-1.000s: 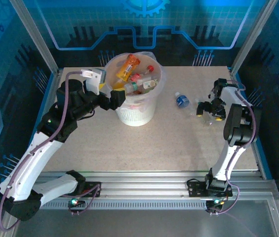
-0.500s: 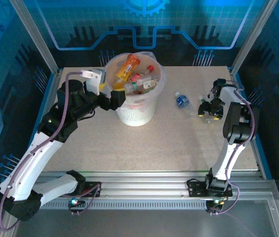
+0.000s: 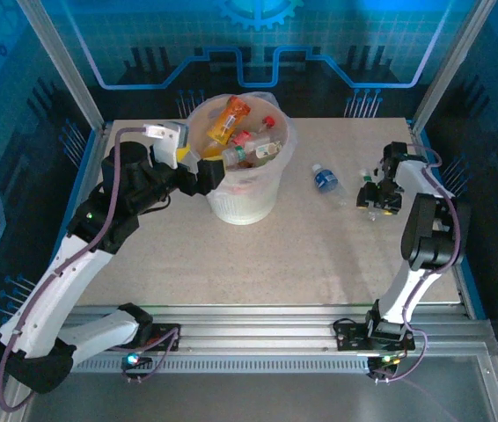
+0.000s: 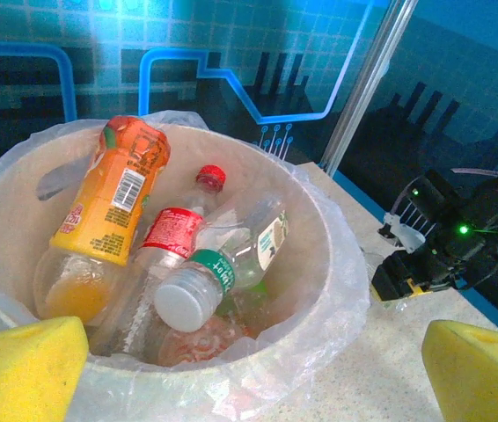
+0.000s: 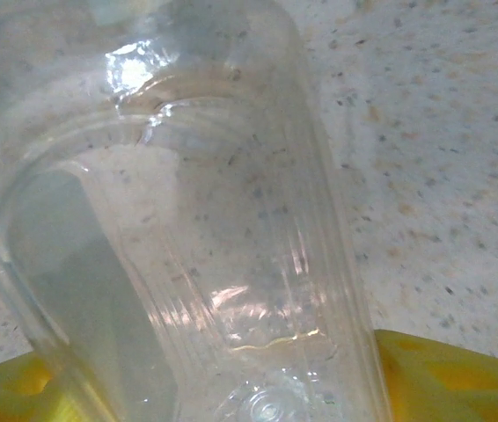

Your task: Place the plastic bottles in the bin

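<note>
Between right end effector (image 3: 374, 195) pads (image 5: 447, 378): clear bottle (image 5: 205, 220).

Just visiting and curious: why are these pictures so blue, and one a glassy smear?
Top view: blue walls tint the edges; the table is evenly lit, shadows soft. Left wrist view: the bin is sharp, the yellow claw pads in the bottom corners blurred. Right wrist view: a clear bottle crowds the lens, with white glare spots and the speckled table warped through it.

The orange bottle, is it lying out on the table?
No, the orange bottle is inside the bin, leaning against its wall.
</note>
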